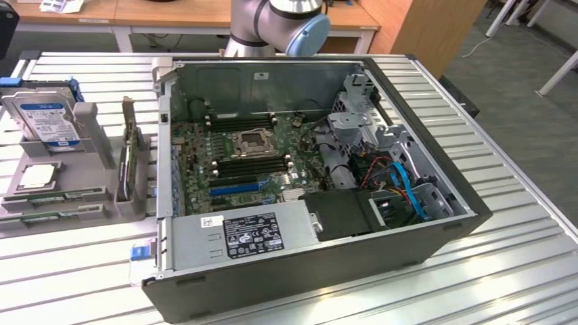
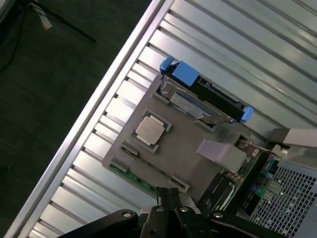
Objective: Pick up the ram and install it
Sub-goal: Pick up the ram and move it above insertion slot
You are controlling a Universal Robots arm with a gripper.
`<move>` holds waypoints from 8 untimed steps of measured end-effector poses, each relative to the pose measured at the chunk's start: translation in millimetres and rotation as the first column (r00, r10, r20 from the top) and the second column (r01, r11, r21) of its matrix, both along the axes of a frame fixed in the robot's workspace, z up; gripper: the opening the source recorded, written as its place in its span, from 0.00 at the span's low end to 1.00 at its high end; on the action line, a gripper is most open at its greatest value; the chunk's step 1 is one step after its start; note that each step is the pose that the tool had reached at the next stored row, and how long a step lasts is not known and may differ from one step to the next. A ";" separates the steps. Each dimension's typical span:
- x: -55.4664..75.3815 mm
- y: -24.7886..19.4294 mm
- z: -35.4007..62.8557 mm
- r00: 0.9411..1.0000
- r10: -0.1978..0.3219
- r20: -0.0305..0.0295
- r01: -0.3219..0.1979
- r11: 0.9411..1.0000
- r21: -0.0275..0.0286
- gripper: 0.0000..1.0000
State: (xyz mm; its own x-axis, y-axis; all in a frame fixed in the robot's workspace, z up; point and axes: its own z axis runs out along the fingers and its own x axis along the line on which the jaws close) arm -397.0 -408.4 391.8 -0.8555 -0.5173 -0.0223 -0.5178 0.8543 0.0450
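A ram [image 1: 53, 217] lies flat as a thin green stick in the front edge of a grey parts holder [image 1: 91, 203] at the exterior view's left; a second green stick [image 1: 56, 197] lies just behind it. In the wrist view the ram [image 2: 134, 178] runs along the holder's [image 2: 188, 134] edge. My gripper [image 2: 168, 192] hovers above that edge, near one end of the stick, with its dark fingers pressed together and nothing between them. The open computer case [image 1: 415, 237] shows its motherboard with dark memory slots [image 1: 251, 163] beside the CPU socket.
On the holder also stand a silver hard drive [image 1: 43, 116], a loose CPU chip [image 2: 148, 130] and an upright green expansion card [image 1: 127, 159]. The arm's base [image 1: 275, 24] rises behind the case. The slatted metal table [image 1: 505, 257] drops off at an edge [image 2: 99, 104] near the holder.
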 end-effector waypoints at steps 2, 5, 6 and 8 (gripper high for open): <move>0.0 0.0 0.0 0.999 0.036 0.000 -0.036 0.999 0.000 0.10; 0.0 0.0 0.0 0.996 0.091 0.000 -0.091 0.996 0.000 0.10; 0.0 0.0 0.0 0.994 0.109 0.000 -0.109 0.994 0.000 0.10; 0.0 0.0 0.0 0.989 0.146 0.000 -0.146 0.989 0.000 0.10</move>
